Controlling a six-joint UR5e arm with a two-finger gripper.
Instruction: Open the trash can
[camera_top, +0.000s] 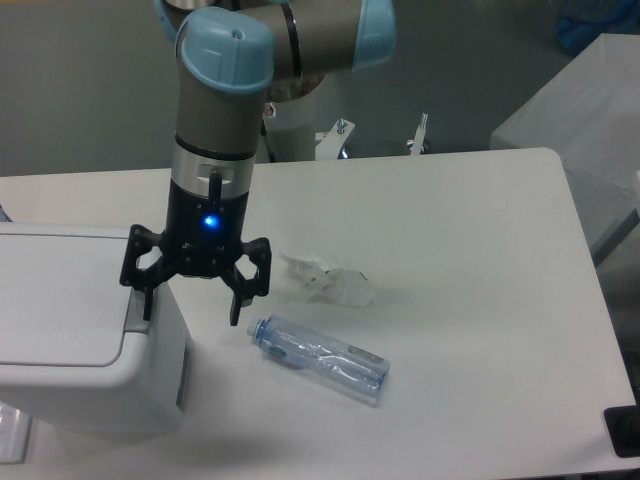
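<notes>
Leftmost, sitting at the near left edge of the white tabletop (450, 200): the trash can (60, 320), a white boxy bin, lid flat and apparently closed, grey push tab (133, 312) at its right end. Directly above that right end, pointing down: the pincer (192, 308), fingers spread apart, gripping nothing, left finger close over the tab, right finger hanging outside the bin wall. Cannot tell whether the left tip touches the tab. Further right, lying on its side, well clear of the bin: a clear crushed plastic bottle (322, 357) with a blue cap. Beyond it, a crumpled scrap of clear wrapper (335, 283).

Likely risks from this stance: a descent slightly off line, landing the fingertip on the lid rim instead of the tab, leaving the latch unreleased. Pressing hard near the bin's end, tipping or skidding the light can sideways. Right finger scraping down the outer wall and dragging the bin.
</notes>
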